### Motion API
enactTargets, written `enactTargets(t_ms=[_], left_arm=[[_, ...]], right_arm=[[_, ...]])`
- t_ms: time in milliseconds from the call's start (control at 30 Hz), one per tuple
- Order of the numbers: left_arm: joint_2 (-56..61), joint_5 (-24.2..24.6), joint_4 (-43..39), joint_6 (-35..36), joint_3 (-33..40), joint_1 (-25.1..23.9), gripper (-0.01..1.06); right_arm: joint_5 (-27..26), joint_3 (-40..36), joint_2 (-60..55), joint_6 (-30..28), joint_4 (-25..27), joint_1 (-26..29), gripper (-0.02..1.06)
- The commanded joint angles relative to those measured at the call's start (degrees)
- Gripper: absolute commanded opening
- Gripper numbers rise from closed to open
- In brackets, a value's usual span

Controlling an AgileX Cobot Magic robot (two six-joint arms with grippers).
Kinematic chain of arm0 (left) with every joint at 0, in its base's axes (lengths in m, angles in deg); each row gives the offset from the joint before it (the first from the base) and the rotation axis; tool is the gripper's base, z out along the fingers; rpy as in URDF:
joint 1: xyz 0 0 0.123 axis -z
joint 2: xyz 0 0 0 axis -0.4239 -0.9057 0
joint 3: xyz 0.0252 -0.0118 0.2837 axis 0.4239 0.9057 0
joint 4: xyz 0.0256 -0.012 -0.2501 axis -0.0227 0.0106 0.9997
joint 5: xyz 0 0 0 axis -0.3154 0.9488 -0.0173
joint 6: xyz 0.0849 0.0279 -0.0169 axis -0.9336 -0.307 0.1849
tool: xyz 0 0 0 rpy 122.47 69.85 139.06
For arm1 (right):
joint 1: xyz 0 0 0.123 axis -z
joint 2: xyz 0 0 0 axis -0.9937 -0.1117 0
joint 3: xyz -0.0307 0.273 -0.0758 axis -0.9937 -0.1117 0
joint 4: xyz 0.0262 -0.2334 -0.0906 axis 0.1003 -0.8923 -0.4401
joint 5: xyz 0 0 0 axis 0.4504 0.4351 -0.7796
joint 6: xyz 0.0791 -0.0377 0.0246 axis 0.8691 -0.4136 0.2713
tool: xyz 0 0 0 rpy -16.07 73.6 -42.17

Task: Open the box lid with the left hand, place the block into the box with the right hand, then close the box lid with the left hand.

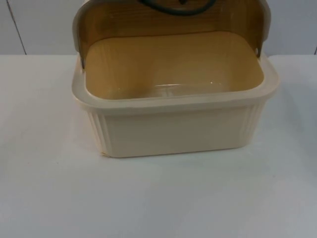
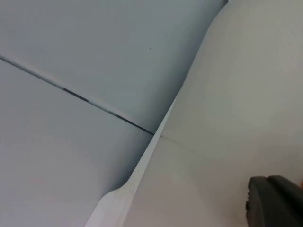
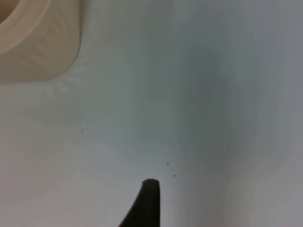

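A cream plastic box (image 1: 173, 134) stands on the white table (image 1: 49, 198) near its far edge, just in front of the grey partition wall (image 1: 34, 25). The box's front wall is ribbed toward both of its corners, and a broad rounded rim runs around the opening. Its lid (image 1: 168, 22) is swung up and back, standing upright behind the opening, so that the wood-toned inner face of the lid is turned toward the front edge of the table. The interior of the box is a yellowish tan with a glossy floor, and nothing can be made out lying in it. In the left wrist view, a dark fingertip of the left gripper (image 2: 274, 205) stands over the white table surface close to the table's far edge, where the table meets the partition wall and a dark seam crosses the wall panels. In the right wrist view, one black fingertip of the right gripper (image 3: 147, 203) stands over bare table, with a rounded corner of the box's rim well apart from it. Whether either gripper's fingers are apart or together cannot be told.
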Motion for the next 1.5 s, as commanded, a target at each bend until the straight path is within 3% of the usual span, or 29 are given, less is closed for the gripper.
enactTargets(t_ms=[0,300,500,1000,1133,1233,1467], left_arm=[[-0.3,1.6,0.5,0.0,0.1,0.9,0.00],[0.0,8.5,0.5,-0.2,0.1,1.3,0.00],[0.3,9.2,0.5,-0.4,0.1,2.6,0.00],[0.2,16.3,-0.4,-0.4,0.1,4.9,0.00],[0.2,14.9,-2.4,1.2,2.3,6.7,0.00],[0.2,10.8,-10.7,8.3,6.8,8.9,0.00],[0.2,6.1,-12.6,13.3,12.2,11.3,0.00]], right_arm=[[-0.9,0.0,0.6,-0.7,-0.3,0.3,0.82],[-2.1,0.0,0.6,-0.7,-0.3,0.3,0.82],[-2.2,0.0,0.6,-0.7,-0.3,0.3,0.82],[-2.0,0.0,0.6,-0.7,0.0,0.3,0.82],[-2.0,0.0,0.6,-0.7,0.0,0.3,0.82],[-2.0,0.0,0.6,-0.7,0.0,0.3,0.82],[-2.2,0.0,0.6,-0.7,0.0,0.3,0.82]])
